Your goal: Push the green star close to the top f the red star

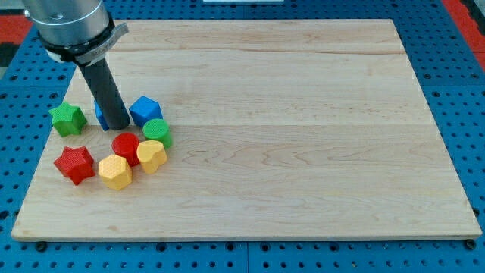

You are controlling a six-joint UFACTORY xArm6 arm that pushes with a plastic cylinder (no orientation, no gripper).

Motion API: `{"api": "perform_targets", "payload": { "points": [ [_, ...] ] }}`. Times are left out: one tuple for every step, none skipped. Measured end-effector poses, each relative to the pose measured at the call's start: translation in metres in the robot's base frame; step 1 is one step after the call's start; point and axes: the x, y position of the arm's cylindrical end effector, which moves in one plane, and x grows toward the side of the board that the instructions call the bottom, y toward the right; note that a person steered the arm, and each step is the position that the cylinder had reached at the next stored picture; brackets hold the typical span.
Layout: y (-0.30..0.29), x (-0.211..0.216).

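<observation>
The green star (pixel 67 118) lies near the board's left edge. The red star (pixel 74 164) lies below it, with a gap between them. My tip (pixel 117 126) rests on the board to the right of the green star, apart from it. The rod hides most of a blue block (pixel 98 115) behind it. A blue block (pixel 145 111) sits just right of the tip.
A green cylinder (pixel 158 133), a red cylinder (pixel 126 146) and two yellow blocks (pixel 151 156) (pixel 115 172) cluster right of the red star. The wooden board (pixel 303 136) lies on a blue pegboard (pixel 462 61).
</observation>
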Motion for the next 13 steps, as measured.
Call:
{"api": "perform_targets", "payload": {
  "points": [
    [0.001, -0.006],
    [0.014, -0.028],
    [0.003, -0.049],
    [-0.001, -0.064],
    [-0.052, -0.062],
    [-0.103, -0.041],
    [-0.113, -0.018],
    [-0.103, -0.013],
    [-0.106, -0.014],
    [-0.109, -0.024],
    [-0.110, -0.030],
    [-0.110, -0.035],
    [-0.107, -0.034]
  ]
}}
